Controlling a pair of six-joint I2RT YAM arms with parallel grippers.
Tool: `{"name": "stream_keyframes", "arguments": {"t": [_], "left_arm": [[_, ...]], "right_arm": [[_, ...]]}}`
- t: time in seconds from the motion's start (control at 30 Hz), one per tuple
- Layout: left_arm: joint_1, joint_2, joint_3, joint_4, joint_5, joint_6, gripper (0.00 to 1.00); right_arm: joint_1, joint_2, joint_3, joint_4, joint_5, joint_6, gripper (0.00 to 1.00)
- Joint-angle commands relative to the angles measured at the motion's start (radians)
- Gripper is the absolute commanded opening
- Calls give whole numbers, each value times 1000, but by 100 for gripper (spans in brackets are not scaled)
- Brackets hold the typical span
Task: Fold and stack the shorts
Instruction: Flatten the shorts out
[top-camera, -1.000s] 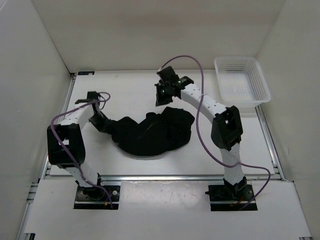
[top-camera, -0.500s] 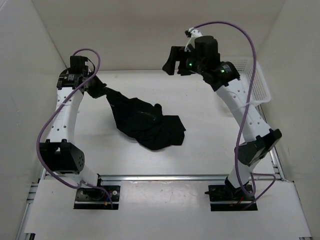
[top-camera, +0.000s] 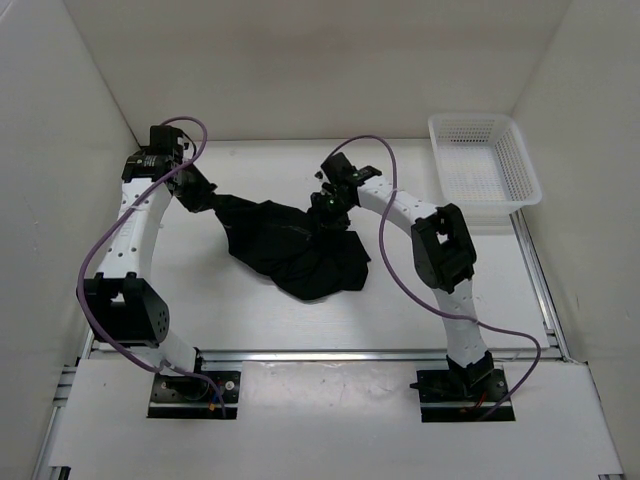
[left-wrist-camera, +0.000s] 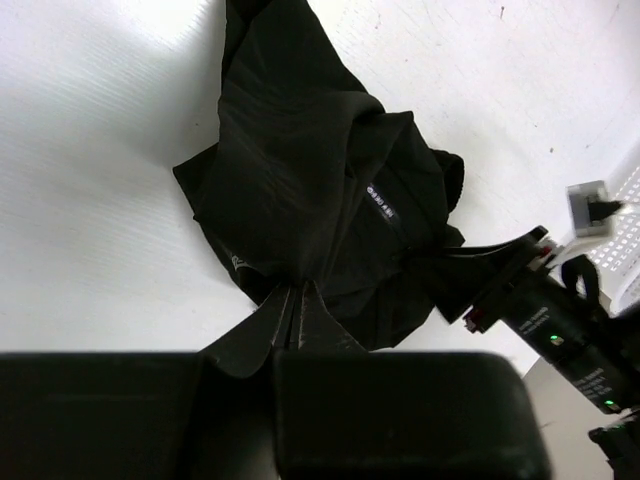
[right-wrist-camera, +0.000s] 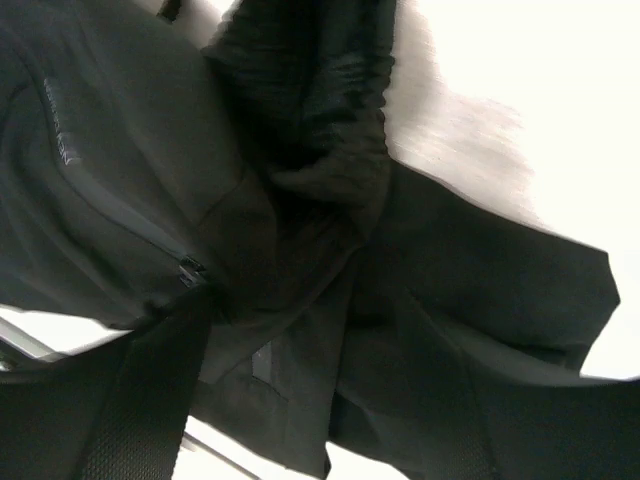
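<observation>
The black shorts (top-camera: 295, 245) lie crumpled on the white table, one edge pulled up toward the far left. My left gripper (top-camera: 203, 196) is shut on that edge; in the left wrist view its fingertips (left-wrist-camera: 290, 318) pinch the fabric (left-wrist-camera: 300, 180). My right gripper (top-camera: 327, 203) hovers low over the shorts' far right part. In the right wrist view the dark fabric (right-wrist-camera: 300, 200) fills the frame, and the gripper (right-wrist-camera: 330, 410) stands open, its fingers spread on either side of a raised fold.
A white mesh basket (top-camera: 485, 160) stands at the far right corner, with its edge (left-wrist-camera: 628, 250) showing in the left wrist view. White walls enclose the table on three sides. A purple cable loops off each arm.
The left gripper carried the shorts' edge up and toward the far left. The right arm let go, swung high, then came back down onto the shorts with its jaws apart.
</observation>
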Motion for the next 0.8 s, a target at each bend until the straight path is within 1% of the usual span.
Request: {"name": "stream_keyframes", "arguments": {"t": [0.0,0.03,0.07,0.1,0.2,0.23,0.3,0.33,0.37,0.4,0.43,0.47,0.5,0.53,0.57,0.6,0.63,0.67,0.7,0.73,0.77], "left_arm": [[1,-15,17,5,0,28,10],[1,-3,26,5,0,28,10],[1,-3,26,5,0,28,10],[1,6,54,5,0,37,10],[1,51,110,-5,11,46,10],[1,100,182,-5,25,58,10],[1,163,288,-52,58,69,10],[1,219,401,-93,68,69,10],[1,241,457,-112,87,69,10],[-10,260,509,-124,97,69,10],[-10,270,596,-124,107,57,10],[-10,284,638,-124,123,57,10],[-10,284,681,-124,132,45,10],[-10,284,753,-124,144,45,10],[-10,284,782,-124,155,36,10],[-10,284,802,-124,167,36,10],[-10,268,802,-124,167,36,10],[-10,251,780,-109,167,26,10],[-10,202,748,-86,183,26,10],[-10,171,703,-72,193,26,10],[-19,136,587,-55,193,26,10]], "right_arm": [[-4,6,102,39,-109,-19,38],[-4,19,131,50,-132,-19,21],[-4,19,149,50,-148,-19,9],[-4,19,169,41,-130,-19,0],[-37,-32,243,41,-94,4,0],[-51,-44,267,41,-82,4,0],[-97,-67,368,41,-82,27,0],[-113,-67,407,41,-82,27,0],[-140,-88,486,24,-68,27,0],[-154,-98,523,24,-57,18,0],[-165,-113,553,6,-25,8,0],[-185,-153,583,-3,-4,-2,0],[-185,-179,584,-4,22,-36,0],[-194,-241,584,-4,50,-61,0],[-194,-275,570,-4,80,-87,0],[-194,-312,523,-4,143,-135,0],[-194,-387,487,-4,169,-159,0],[-180,-429,446,-4,189,-182,0],[-180,-470,336,-4,218,-199,0],[-167,-557,270,-4,254,-211,0],[-147,-605,196,27,310,-211,0]]}}
